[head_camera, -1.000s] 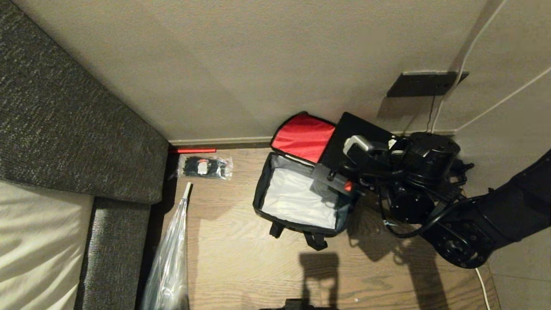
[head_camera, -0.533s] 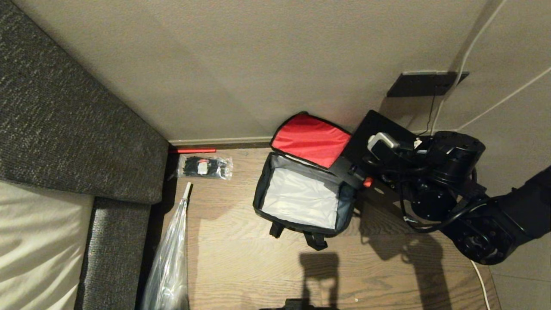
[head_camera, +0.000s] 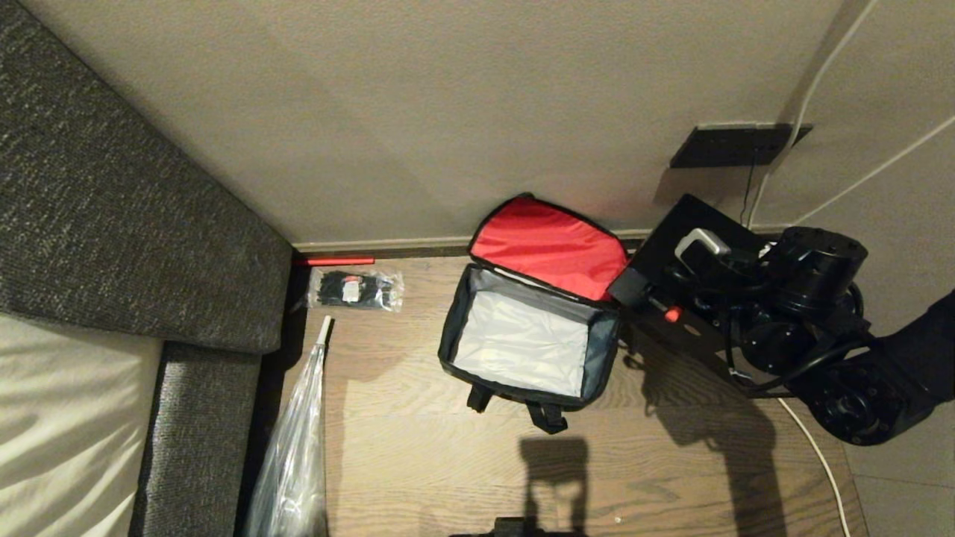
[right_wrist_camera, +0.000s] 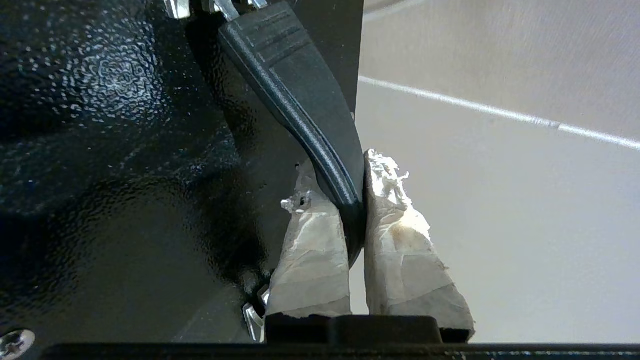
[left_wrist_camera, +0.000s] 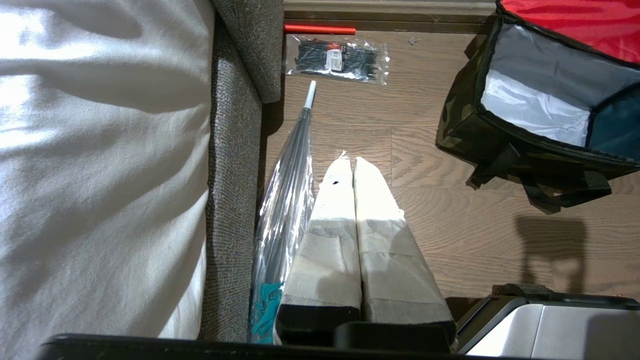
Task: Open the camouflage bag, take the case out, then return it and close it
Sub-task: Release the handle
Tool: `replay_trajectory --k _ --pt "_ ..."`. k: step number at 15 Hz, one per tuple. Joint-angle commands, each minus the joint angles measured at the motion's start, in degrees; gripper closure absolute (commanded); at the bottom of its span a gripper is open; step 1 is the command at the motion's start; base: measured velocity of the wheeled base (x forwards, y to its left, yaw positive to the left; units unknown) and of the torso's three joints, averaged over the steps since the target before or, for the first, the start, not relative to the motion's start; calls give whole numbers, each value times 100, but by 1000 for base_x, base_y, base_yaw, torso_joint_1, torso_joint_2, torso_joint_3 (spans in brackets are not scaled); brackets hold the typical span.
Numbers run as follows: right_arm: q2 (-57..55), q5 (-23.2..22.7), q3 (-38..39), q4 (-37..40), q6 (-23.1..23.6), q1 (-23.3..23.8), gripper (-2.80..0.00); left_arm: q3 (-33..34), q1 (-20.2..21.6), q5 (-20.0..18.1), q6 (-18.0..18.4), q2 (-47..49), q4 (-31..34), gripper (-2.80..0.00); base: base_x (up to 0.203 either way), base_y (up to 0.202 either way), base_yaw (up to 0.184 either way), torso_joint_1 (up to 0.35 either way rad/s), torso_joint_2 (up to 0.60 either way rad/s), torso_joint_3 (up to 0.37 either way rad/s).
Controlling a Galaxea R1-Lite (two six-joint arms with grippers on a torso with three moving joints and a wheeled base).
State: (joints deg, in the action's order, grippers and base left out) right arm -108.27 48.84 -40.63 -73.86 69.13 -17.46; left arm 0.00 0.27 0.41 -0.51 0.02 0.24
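The camouflage bag stands open on the wooden floor, its red-lined lid leaning back against the wall and its pale inside holding nothing. Its camouflage side also shows in the left wrist view. The case, flat, black and hard, hangs in the air just right of the bag. My right gripper is shut on the case's handle, which is pinched between the taped fingers beside the case's body. My left gripper is shut and holds nothing, parked high over the floor beside the sofa.
A grey sofa fills the left. A clear packet of black cable ties and a red stick lie by the wall. A wrapped umbrella lies along the sofa. A black wall plate and white cable are at the right.
My right gripper has carried the case to the right, off the bag's opening and clear of its right side. The red lid now shows whole. The bag and left arm stayed still.
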Motion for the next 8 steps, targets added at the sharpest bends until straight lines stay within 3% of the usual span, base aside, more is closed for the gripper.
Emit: replay_trajectory --k 1,8 --pt "-90 14 36 -53 -5 292 0 18 0 2 -2 -11 2 0 0 0 0 0 0 0" --pt "-406 3 126 -93 -181 788 0 18 0 2 -2 -11 2 0 0 0 0 0 0 0"
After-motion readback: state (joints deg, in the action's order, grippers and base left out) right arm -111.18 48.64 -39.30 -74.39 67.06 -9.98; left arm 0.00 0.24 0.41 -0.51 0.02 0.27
